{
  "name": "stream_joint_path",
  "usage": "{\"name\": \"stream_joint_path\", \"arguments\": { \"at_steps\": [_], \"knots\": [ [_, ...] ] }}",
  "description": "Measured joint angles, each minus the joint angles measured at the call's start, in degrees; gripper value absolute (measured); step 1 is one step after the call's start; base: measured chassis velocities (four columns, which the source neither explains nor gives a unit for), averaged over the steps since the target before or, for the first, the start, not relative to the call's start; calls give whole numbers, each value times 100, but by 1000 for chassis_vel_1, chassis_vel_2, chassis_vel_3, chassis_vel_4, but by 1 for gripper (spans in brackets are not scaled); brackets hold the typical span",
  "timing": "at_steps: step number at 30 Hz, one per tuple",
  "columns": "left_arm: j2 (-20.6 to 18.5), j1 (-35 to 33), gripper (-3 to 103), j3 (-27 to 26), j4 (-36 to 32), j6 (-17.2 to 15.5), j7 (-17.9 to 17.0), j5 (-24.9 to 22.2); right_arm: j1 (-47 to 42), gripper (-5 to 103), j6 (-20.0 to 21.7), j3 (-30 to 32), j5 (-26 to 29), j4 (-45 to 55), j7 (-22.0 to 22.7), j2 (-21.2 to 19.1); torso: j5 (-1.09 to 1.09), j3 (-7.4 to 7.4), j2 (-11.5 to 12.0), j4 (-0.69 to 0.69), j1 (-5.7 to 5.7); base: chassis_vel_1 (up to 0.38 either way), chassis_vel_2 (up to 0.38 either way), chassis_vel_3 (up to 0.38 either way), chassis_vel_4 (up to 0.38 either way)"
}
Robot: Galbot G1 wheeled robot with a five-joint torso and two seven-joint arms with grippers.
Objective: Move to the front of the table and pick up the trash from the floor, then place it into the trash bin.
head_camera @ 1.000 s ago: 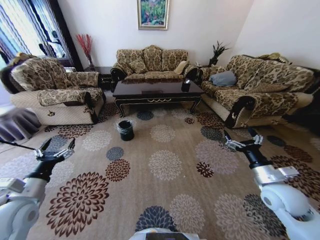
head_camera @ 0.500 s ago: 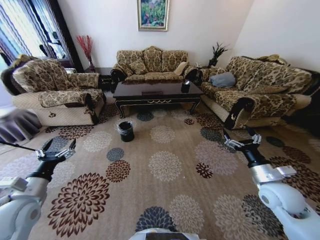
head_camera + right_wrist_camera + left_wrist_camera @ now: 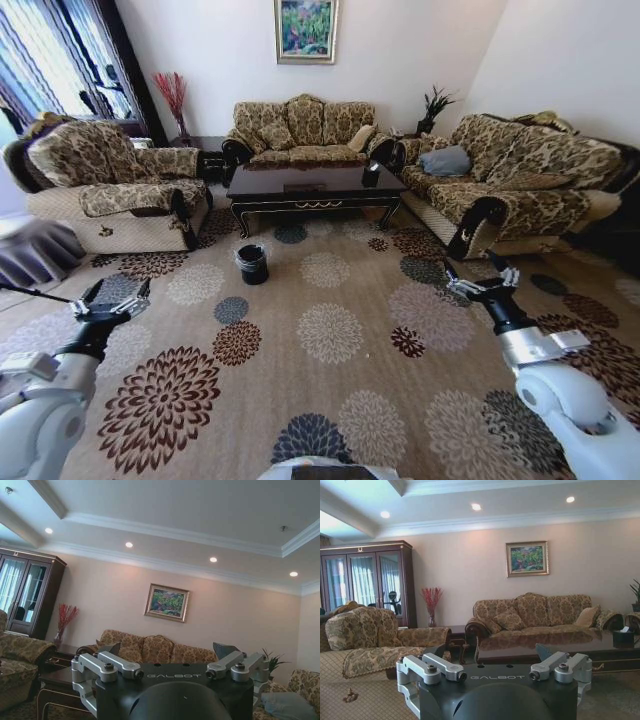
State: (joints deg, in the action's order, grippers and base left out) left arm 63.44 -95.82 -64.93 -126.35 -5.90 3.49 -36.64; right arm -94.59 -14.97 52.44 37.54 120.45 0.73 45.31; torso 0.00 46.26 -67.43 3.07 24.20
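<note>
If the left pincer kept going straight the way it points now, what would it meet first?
Open left pincer points over bare carpet toward the left armchair; that likely comes first, though depth is unclear.

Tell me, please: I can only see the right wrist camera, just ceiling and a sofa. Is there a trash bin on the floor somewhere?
Observer: Yes. In the head view, a small round black trash bin with a shiny liner bag stands on the flowered carpet. It is apart from the long glossy dark brown coffee table, on the robot's side of the table's left end.
Operator: Is a gripper holding anything?
Observer: No. The left gripper and the right gripper are both open and empty, held above the carpet.
Operator: Is my robot close to the bin?
Observer: Not close. A stretch of carpet lies between the grippers and the bin.
</note>
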Motion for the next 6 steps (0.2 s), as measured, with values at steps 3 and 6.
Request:
{"name": "stream_joint_path", "arguments": {
  "at_steps": [3, 6],
  "knots": [
    [4, -8, 100, 4, 0, 10, 0, 21, 8, 100, -3, -1, 11, 5, 0, -2, 0, -4, 8, 0, -3, 0, 0, 0, 0],
    [20, -37, 100, 4, -34, 18, 4, 41, -1, 100, -23, 16, 41, 35, -19, -2, 0, -11, 19, 0, -8, 0, 0, 0, 0]
  ]
}}
